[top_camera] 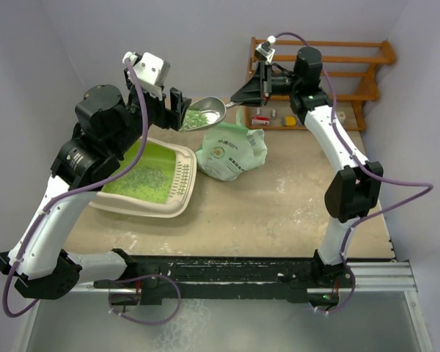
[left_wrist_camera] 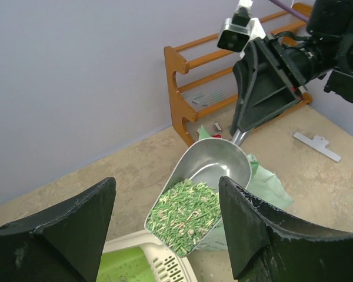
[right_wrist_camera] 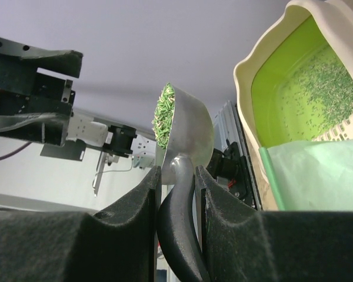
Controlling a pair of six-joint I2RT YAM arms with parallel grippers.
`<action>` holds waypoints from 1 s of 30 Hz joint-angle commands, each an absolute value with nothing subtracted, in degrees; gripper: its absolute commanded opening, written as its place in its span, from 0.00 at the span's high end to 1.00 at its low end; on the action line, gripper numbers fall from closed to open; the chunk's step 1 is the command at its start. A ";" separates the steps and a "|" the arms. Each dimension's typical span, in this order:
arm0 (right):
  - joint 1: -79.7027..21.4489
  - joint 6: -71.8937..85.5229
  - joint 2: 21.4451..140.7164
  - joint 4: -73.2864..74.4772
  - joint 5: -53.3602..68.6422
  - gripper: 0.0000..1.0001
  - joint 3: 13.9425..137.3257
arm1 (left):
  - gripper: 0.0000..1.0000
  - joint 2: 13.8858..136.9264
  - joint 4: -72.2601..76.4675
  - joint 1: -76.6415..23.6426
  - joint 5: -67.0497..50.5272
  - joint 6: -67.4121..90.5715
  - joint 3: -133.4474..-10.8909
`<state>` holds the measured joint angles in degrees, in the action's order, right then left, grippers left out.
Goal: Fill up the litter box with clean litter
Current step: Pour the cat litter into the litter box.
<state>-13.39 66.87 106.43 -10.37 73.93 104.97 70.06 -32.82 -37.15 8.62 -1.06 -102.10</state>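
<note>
At the near edge of the tabletop (top_camera: 279, 213) the two arms rise from their bases, the left one at 7 o'clock and the right one at 5 o'clock. Just past the left arm's elbow, at about 9 o'clock on the tabletop, the litter box (top_camera: 177, 202) lies flat, with its slotted grille (top_camera: 182, 174) at the end facing 3 o'clock. Some of the clean litter (top_camera: 145, 178) is spread as a thin, patchy scatter over the green floor, which shows through between the granules. Part of the box is hidden under the left arm.

At the box's 3 o'clock, just beside the grille end, a light green printed bag (top_camera: 231, 154) slumps on the tabletop with its top crumpled open.

Farther back, at about 1 o'clock from the box and above the bag's far end, a metal scoop (top_camera: 214, 108) hangs in the air. The right gripper (top_camera: 240, 96) holds it: its jaws stand narrow, pinched on the scoop's handle. The bowl's mouth points toward 8 o'clock, and more litter is heaped at that end, filling roughly the front half. Whether the mouth is over the box's rim or just short of it, I cannot tell.

The left gripper (top_camera: 177, 109) hovers at the scoop's 9 o'clock, near its mouth, with jaws spread wide and nothing between them.

At the far right, around 1 o'clock, a wooden rack (top_camera: 352, 55) stands against the wall, with a few small items (top_camera: 261, 119) on the tabletop before it.
</note>
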 commanded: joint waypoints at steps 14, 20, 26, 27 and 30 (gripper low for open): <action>-22.61 42.17 119.76 13.43 68.20 1.00 131.16 | 0.33 68.37 -34.60 -37.17 13.65 -2.01 -102.93; -26.50 34.02 123.55 21.47 64.82 1.00 137.41 | 0.33 66.99 -34.60 -37.18 17.40 -2.02 -99.73; -28.97 30.38 126.52 23.65 62.35 1.00 140.56 | 0.33 62.98 -35.19 -37.13 23.42 -1.34 -96.32; -29.45 28.76 127.03 25.16 61.58 1.00 141.25 | 0.33 62.16 -35.19 -37.13 24.46 -1.09 -95.82; -30.53 25.88 128.55 27.54 59.67 1.00 142.96 | 0.33 59.66 -35.07 -37.18 27.26 -0.20 -93.72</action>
